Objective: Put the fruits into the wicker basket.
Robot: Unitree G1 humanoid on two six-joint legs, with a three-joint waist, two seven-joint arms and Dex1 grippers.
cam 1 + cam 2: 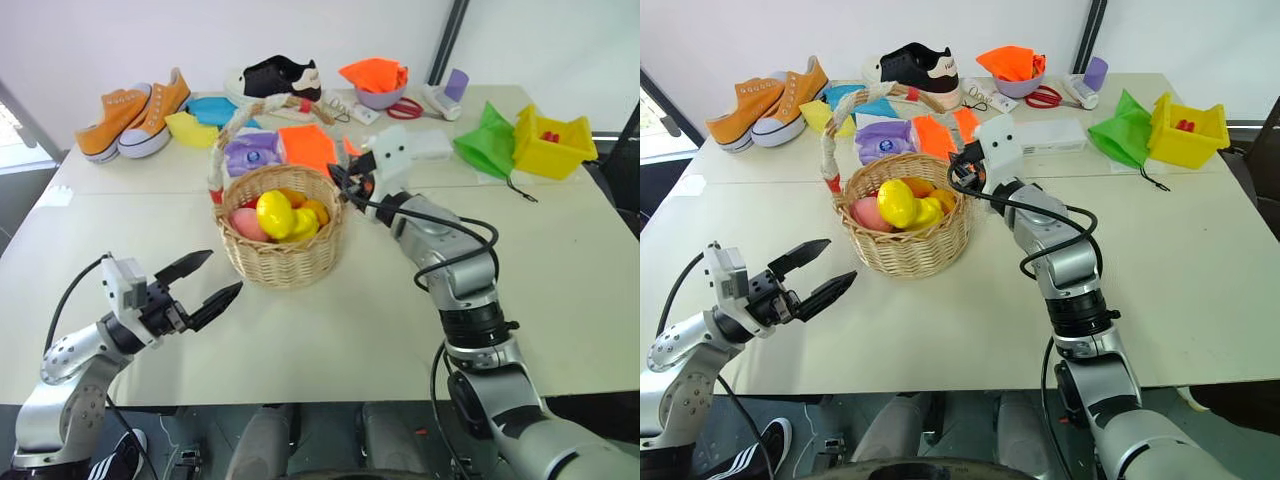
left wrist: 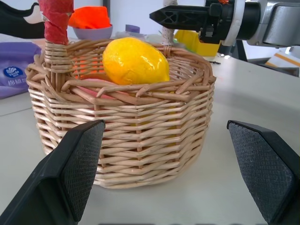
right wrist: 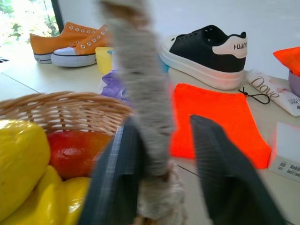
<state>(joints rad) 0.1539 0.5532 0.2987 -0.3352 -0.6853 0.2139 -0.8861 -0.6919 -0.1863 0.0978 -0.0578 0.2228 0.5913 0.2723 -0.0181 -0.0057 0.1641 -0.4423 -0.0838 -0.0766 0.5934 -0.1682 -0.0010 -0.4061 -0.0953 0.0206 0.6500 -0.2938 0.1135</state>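
Note:
The wicker basket [image 1: 283,255] stands at the table's middle, its tall wrapped handle [image 1: 226,140] arching over it. Inside lie the fruits: a glossy yellow lemon [image 1: 274,212] on top, a pink peach [image 1: 245,226] at the left and a red-orange one [image 3: 75,147] beneath. My right gripper [image 1: 347,185] reaches level to the basket's right rim and is closing on the base of the handle [image 3: 145,108], one finger on each side. My left gripper [image 1: 225,272] hovers open just short of the basket's near-left wall [image 2: 140,140], holding nothing.
Along the far side lie orange sneakers [image 1: 130,115], a black shoe [image 1: 280,75], a purple bowl [image 1: 380,97] with an orange cloth, an orange cloth [image 1: 305,145], a purple packet [image 1: 250,155], a white box [image 1: 425,142], a green cloth [image 1: 485,140] and a yellow bin [image 1: 550,148].

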